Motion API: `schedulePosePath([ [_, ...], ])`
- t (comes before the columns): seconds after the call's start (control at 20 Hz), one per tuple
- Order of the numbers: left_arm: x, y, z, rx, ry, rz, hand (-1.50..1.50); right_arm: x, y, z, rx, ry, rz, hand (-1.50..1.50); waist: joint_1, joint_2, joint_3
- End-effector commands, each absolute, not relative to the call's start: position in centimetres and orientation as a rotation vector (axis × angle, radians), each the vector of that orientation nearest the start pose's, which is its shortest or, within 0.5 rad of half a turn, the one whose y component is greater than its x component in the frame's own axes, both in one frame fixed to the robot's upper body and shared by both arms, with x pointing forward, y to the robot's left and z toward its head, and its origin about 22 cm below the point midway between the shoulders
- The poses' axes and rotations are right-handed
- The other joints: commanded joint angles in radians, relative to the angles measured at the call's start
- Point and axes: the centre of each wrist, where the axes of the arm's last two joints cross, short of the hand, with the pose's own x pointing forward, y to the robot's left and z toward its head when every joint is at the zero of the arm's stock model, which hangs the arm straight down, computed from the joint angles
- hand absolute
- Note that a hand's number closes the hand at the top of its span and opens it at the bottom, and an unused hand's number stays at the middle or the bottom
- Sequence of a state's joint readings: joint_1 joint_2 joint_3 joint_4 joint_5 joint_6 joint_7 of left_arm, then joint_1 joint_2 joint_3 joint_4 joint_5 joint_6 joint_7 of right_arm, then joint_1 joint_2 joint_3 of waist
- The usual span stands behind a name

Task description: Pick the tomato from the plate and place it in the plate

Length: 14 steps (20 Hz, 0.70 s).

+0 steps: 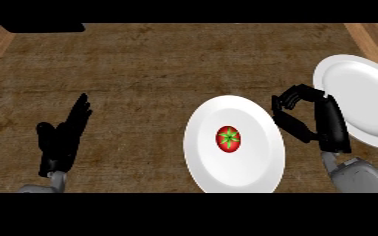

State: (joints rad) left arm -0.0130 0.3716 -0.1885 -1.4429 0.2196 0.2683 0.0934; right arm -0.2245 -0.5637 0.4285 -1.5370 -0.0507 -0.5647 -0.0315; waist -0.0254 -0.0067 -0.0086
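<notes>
The tomato [228, 139] sits near the middle of the near white plate [210, 175], its green star-shaped calyx facing up, untouched by either hand. The right hand [322, 125] hangs just off this plate's rim at about three o'clock from the tomato, between the two plates, fingers partly curled toward the thumb and holding nothing. The second white plate [353, 87] lies at roughly two o'clock from the tomato, cut off by the view's right edge and partly hidden behind the right hand. The left hand [63, 135] rests open at nine o'clock, well apart, fingers straight. The step in hand looks like the approach for the pick. Next, the right hand would likely need to swing toward nine o'clock over the rim and spread its fingers before closing round the tomato.
</notes>
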Motion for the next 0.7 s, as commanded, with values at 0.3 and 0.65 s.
schedulePosePath([
  [0.3, 25.9, 25.0, -0.8, 0.249, -1.298, -0.022, 0.0, 20.1, -18.5, -1.4, -0.213, -1.872, 0.383, -1.5, 0.019, 0.007, 0.009],
  [0.65, 24.5, 25.3, -0.8, 0.254, -1.286, -0.024, 0.0, 21.4, -22.1, 2.5, -0.583, -1.677, 0.692, -1.5, 0.025, 0.001, 0.005],
])
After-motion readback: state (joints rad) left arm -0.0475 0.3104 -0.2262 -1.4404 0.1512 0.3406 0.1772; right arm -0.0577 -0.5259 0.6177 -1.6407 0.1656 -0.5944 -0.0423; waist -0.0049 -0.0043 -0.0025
